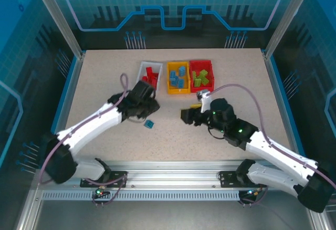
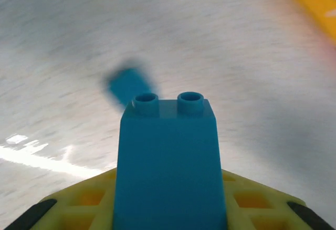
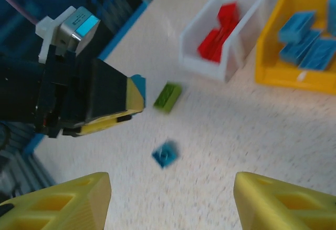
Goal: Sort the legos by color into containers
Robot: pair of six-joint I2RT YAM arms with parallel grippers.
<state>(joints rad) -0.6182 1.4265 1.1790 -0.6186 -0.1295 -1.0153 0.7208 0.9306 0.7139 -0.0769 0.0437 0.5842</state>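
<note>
Matt, stone-speckled and finely grainy: the bench (image 1: 105, 83), mid-frame in the top view. Smooth moulded plastic with a soft sheen on the blue brick (image 2: 168, 156), centre of the left wrist view, flanked low in frame by the yellow latticed plastic fingers (image 2: 79, 201) of the left tool (image 2: 168, 211). Same yellow plastic on the right tool (image 3: 170, 198), bottom corners. Glossy plastic for the white bin (image 1: 142, 75), orange-yellow bin (image 1: 169, 80) and red bin (image 1: 212, 75), upper centre. Bare brushed metal on the rails (image 1: 173, 177) at bottom, glossy white on the arm shells (image 1: 89, 127).
</note>
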